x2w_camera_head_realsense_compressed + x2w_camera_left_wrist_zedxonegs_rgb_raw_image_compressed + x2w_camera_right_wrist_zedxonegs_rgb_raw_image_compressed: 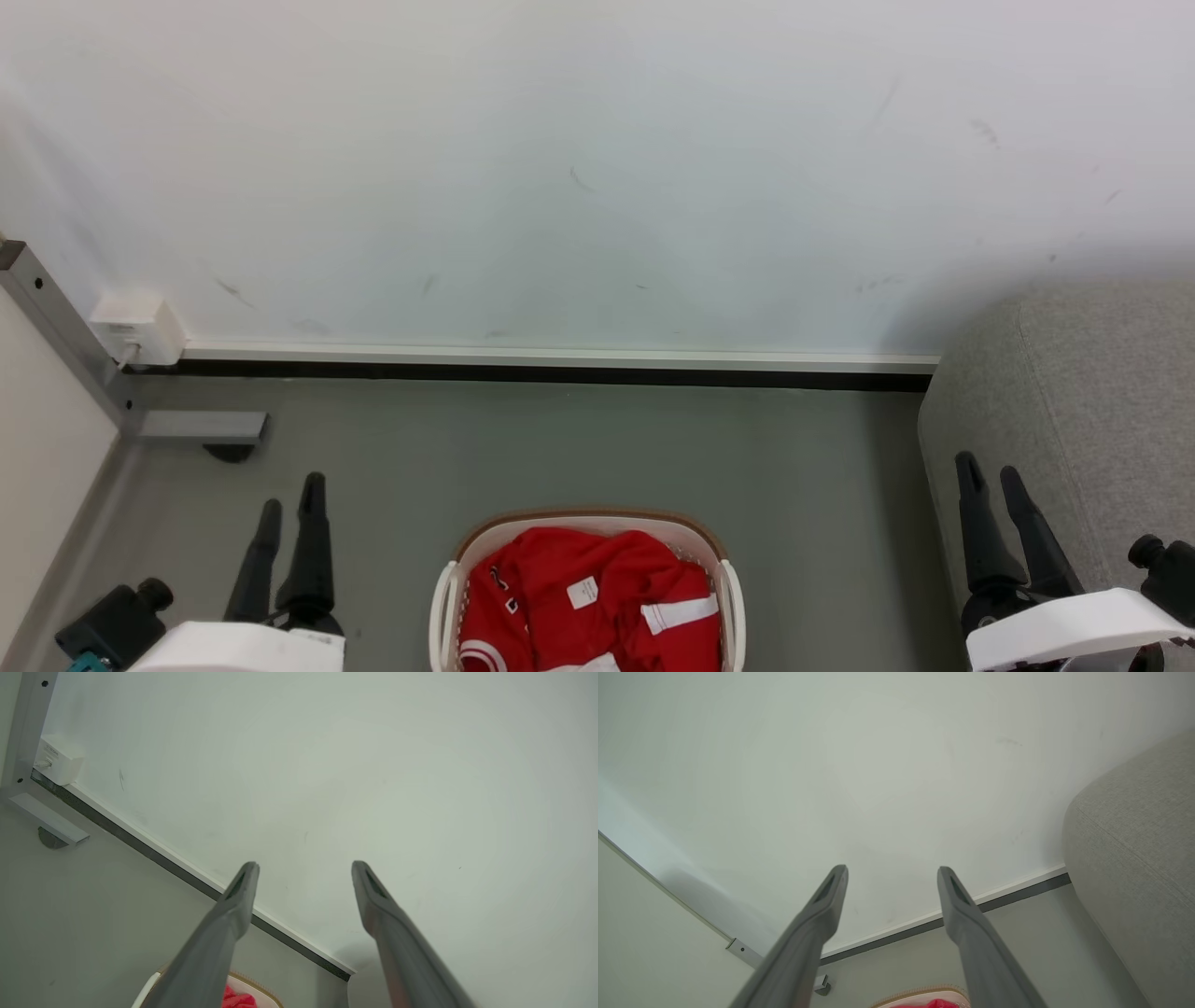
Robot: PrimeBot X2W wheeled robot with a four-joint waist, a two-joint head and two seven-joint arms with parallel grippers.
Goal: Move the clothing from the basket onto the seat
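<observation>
Red clothing [588, 597] with white trim and a small white label lies bunched in the cream basket [446, 597] with a brown rim, at the bottom middle of the head view. The grey seat [1083, 411] stands at the right. My left gripper [291, 499] hangs open to the left of the basket, nothing between its fingers. My right gripper [991, 476] is open to the right of the basket, in front of the seat's side. In the left wrist view the open left gripper [304, 868] points at the wall, with the basket's rim [261, 991] and clothing [238, 999] at the bottom edge. In the right wrist view the right gripper [892, 872] is open, the seat [1139, 858] to its right.
A white wall with a white and black skirting [560, 364] runs behind the grey floor [579, 448]. A metal frame post with a foot [201, 429] and a white box [138, 329] stand at the left corner.
</observation>
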